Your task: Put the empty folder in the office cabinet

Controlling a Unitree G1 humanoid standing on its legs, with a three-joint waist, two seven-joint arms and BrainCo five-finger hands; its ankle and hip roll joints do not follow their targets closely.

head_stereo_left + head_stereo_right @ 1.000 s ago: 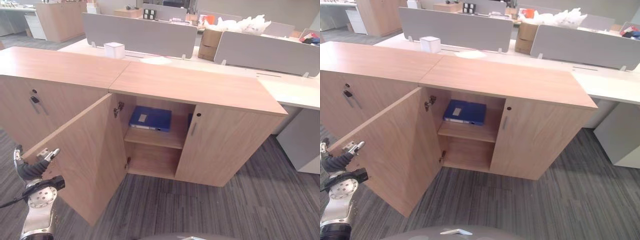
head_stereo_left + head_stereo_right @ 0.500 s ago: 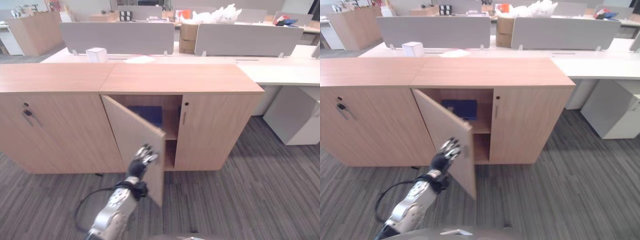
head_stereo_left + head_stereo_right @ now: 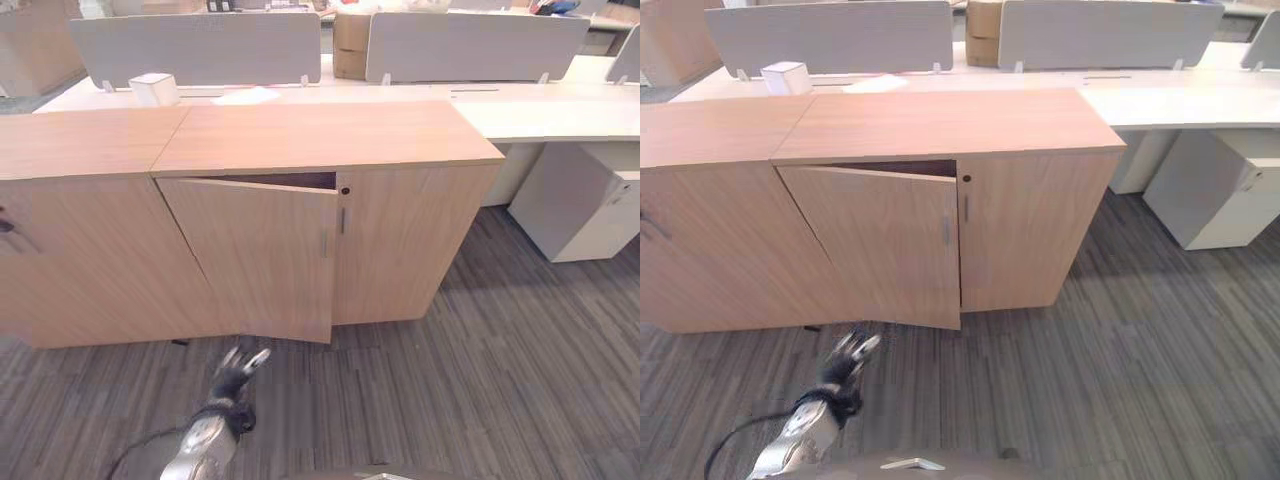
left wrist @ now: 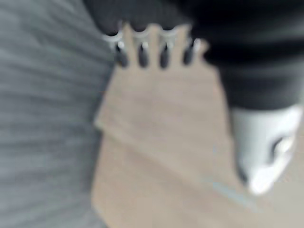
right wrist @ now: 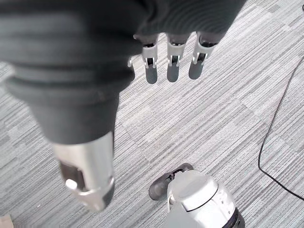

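A: What had changed at the office cabinet [image 3: 330, 150], centre frame?

B: Its left door [image 3: 255, 255], previously half open, stood nearly closed, hiding the blue folder inside. No legible writing.

A: Hands?

B: Left hand [image 3: 238, 366], lower left, had dropped off the door, fingers straight. Right hand [image 5: 85, 71] hung over carpet [image 3: 480, 380], fingers relaxed, empty.
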